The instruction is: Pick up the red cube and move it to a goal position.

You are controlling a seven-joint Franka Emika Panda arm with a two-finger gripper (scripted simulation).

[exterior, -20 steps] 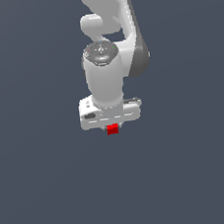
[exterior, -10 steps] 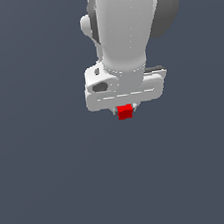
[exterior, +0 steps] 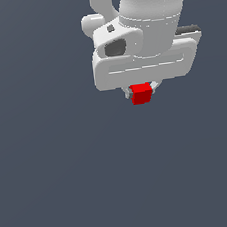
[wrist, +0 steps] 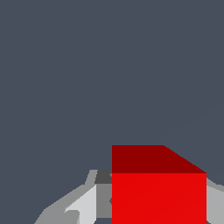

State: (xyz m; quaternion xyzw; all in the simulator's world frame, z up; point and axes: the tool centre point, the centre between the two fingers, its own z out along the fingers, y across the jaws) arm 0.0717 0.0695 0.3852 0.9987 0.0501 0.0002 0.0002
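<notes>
- The arm (exterior: 148,10) fills the upper right of the exterior view, big and white.
- The gripper (exterior: 142,90) pokes out just under the wide white hand, a bit above the middle of that picture.
- The cube (exterior: 142,93) is small and bright red. It sits between the fingers, right under the hand.
- In the wrist view the cube (wrist: 158,192) is large in the lower right of the frame, with a grey finger (wrist: 83,203) touching its side and a bit of another finger at the far right edge.
- The gripper is closed tight on the cube, with only the cube's width between the fingers.
- I think the pick-up part is done, because the cube hangs in the fingers with nothing seen under it but flat dark grey.
- I cannot tell how high the cube is from the floor, as no shadow or edge shows.
- What is left is taking the cube to the goal spot. No goal mark shows in either picture, so I cannot say how far there is to go.
- There is no writing, no label and no brand name on the cube, the arm or the grey ground.
</notes>
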